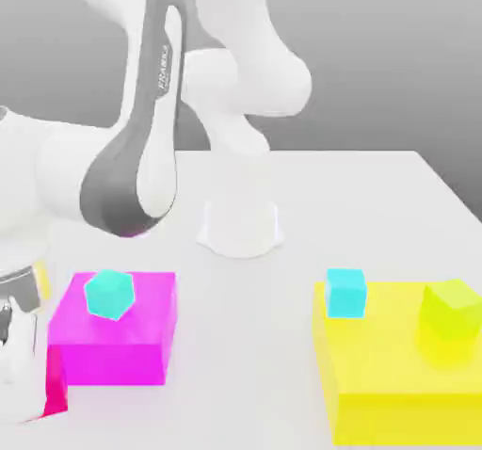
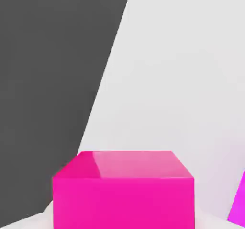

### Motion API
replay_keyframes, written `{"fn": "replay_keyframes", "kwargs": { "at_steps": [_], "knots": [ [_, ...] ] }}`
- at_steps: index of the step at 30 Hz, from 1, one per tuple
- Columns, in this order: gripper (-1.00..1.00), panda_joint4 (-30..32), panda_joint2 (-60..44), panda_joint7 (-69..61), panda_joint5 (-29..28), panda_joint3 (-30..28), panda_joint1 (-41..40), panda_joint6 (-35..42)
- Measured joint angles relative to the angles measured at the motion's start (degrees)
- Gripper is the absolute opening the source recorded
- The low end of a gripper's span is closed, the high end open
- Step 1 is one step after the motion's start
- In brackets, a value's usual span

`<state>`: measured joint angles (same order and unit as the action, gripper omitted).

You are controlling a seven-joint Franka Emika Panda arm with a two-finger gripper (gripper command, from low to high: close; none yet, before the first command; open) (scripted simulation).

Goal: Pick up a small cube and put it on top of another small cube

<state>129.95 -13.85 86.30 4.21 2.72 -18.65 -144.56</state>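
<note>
Hand view: the small cube (image 2: 123, 189) sits close in front of the camera, a plain magenta-pink block with a glossy top face, held between the gripper's fingers. Part of a larger magenta block (image 2: 238, 201) shows just beside it, not touching.

In the exterior view the small cube (image 1: 56, 382) appears at the near left corner of the table, just beside the near left corner of the large flat magenta block (image 1: 113, 330). The gripper (image 1: 11, 345) is at the exterior view's left edge, around the small cube; its jaws are apart by the width of the cube. The fingers grip the cube.

A teal cube (image 1: 109, 294), tilted on one corner, rests on top of the magenta block. On the right side, a large yellow block (image 1: 395, 382) carries a second teal cube (image 1: 345, 292) at its far left corner and a lime-green cube (image 1: 452, 312) toward its right edge.

The table (image 1: 377, 194) is plain white and matte. The arm's white base (image 1: 239, 222) stands at the table's centre, farther back. The background wall shades from light grey at the top to darker grey lower down.
</note>
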Motion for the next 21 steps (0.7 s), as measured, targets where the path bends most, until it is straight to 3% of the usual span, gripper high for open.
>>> {"fn": "replay_keyframes", "kwargs": {
  "at_steps": [6, 13, 17, 18, 21],
  "knots": [
    [-1.00, 4.5, 7.8, -5.6, -0.3, 8.8, 7.9, 3.0],
    [-1.00, 9.7, 19.0, -16.1, 0.4, 19.6, 29.9, 9.3],
    [-1.00, 12.4, 15.3, -15.7, -3.3, 20.8, 32.0, 3.5],
    [1.00, 12.9, 13.9, -15.2, -4.1, 20.4, 32.5, 1.8],
    [1.00, 12.9, 13.9, -15.2, -4.1, 20.4, 32.4, 1.8]
  ]
}}
